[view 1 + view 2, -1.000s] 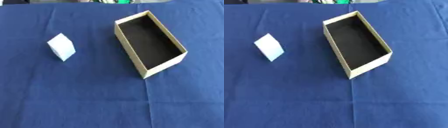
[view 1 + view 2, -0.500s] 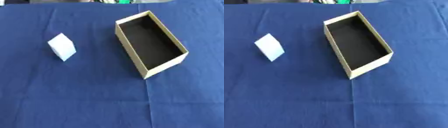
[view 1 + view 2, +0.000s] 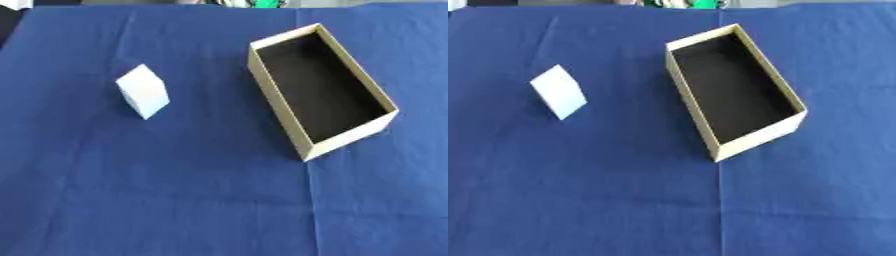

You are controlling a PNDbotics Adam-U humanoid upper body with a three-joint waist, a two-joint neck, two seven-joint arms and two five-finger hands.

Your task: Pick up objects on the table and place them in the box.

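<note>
Looking down through the head camera, I saw a table covered edge to edge by a dark blue cloth (image 3: pixel 175 200). The near half of the cloth was bare fabric, marked only by a faint crease running from the near edge up toward the box.

Past the middle of the view, on my left, lay a small pale blue-white block (image 3: pixel 143 91) with flat faces, set at an angle so that one corner pointed toward me. It rested directly on the cloth, with nothing touching it.

To the right of it, well apart, sat a long rectangular cardboard box with tan walls and a dark inside (image 3: pixel 276 97). It was open at the top and turned askew, its near short end swung to my right and its far short end toward the middle of the table. I could see the dark floor of the box, and nothing lay in it. The block was outside the box, on the cloth, at about the same depth as the box's middle.

Beyond the far edge of the cloth, a thin strip of background showed, with a small patch of green (image 3: pixel 265 3) near the middle.

Neither of my hands appeared in either eye view, so I could not tell whether their fingers were open or curled.
</note>
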